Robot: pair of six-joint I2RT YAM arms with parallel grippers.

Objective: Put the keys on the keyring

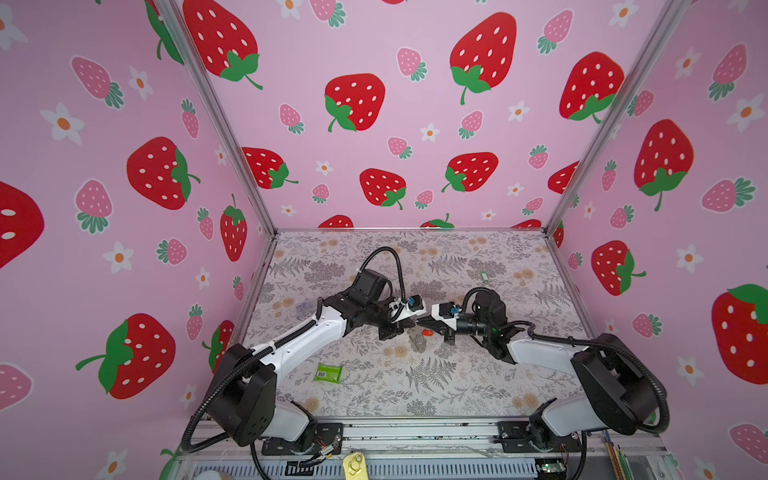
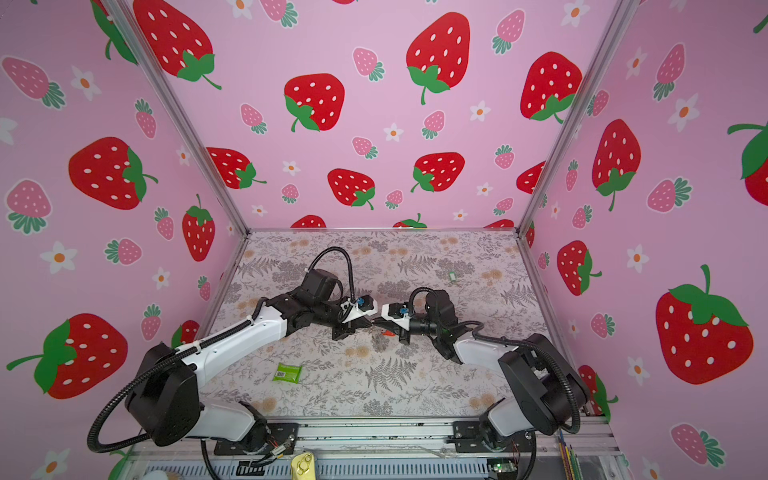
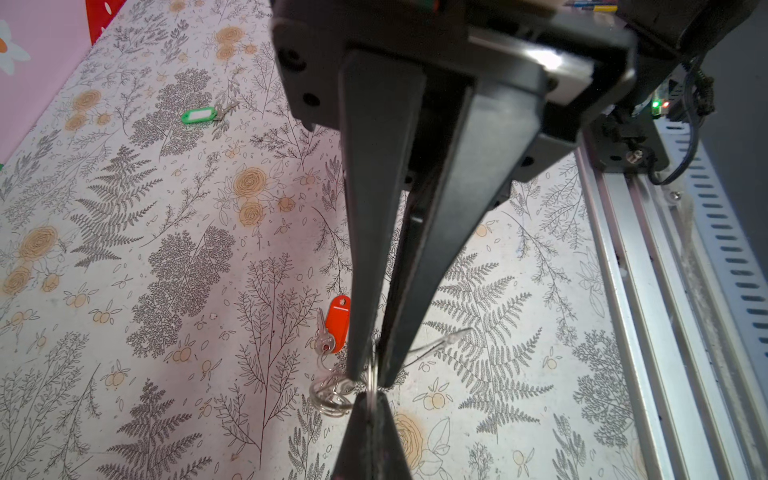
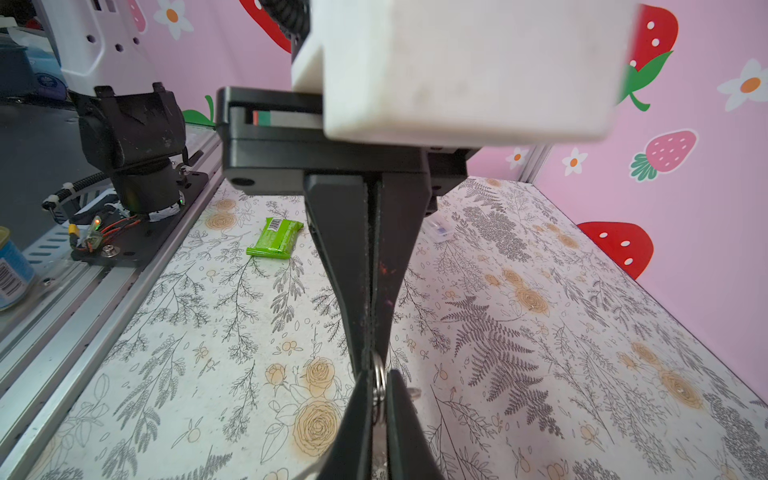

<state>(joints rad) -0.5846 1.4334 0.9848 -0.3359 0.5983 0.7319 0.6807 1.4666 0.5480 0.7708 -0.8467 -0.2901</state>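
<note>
Left wrist — red tag (image 3: pixel 338 322), silver key (image 3: pixel 322 332) indistinct overhead

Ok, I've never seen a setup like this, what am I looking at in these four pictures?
Two white-and-black robot arms work over a floral-patterned table. Two pictures look down from overhead; the two close-ups come from cameras on the arms' wrists. The left arm's fingers and the right arm's fingers meet mid-table, both pinched shut on a chain of small silver metal rings. A red-orange plastic key tag with a small silver key is right beside the rings. A green plastic key tag and a green packet with a barcode label lie apart on the table.
</note>
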